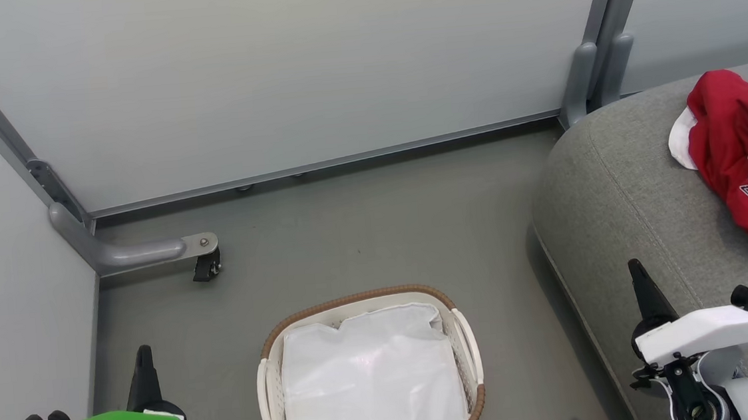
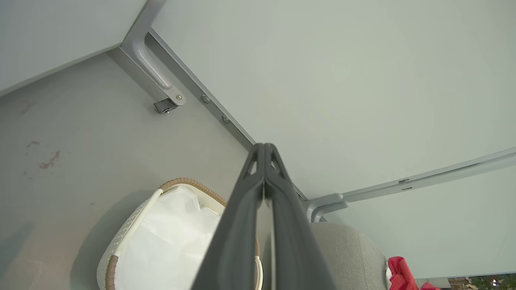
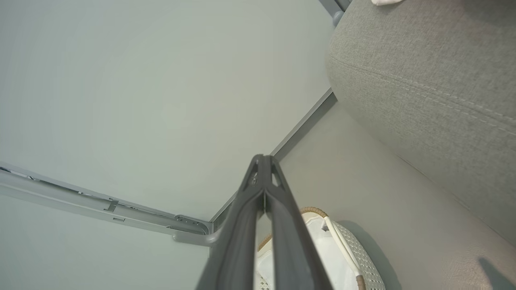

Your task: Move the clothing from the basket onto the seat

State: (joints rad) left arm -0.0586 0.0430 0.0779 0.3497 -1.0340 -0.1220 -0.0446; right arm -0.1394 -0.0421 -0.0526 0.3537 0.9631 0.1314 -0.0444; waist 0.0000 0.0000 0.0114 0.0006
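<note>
Red clothing point(image 1: 747, 154) with white lettering and a white part lies bunched on the grey seat point(image 1: 620, 204) at the right; a corner of the clothing point(image 2: 401, 276) also shows in the left wrist view. The white basket point(image 1: 467, 336) with its brown woven rim stands on the floor at bottom centre, with just a white liner inside. Left of the basket, my left gripper point(image 1: 143, 355) is shut and holds nothing. My right gripper point(image 1: 636, 269) is shut and empty over the seat's front edge. Both wrist views show the fingers pressed together, in the left gripper point(image 2: 264, 151) and the right gripper point(image 3: 263, 161).
Pale partition walls point(image 1: 283, 77) close off the back and left. A grey foot with a black caster point(image 1: 207, 266) juts onto the floor at back left, and a grey post point(image 1: 594, 79) stands by the seat's corner. Grey floor point(image 1: 375, 230) lies between basket and wall.
</note>
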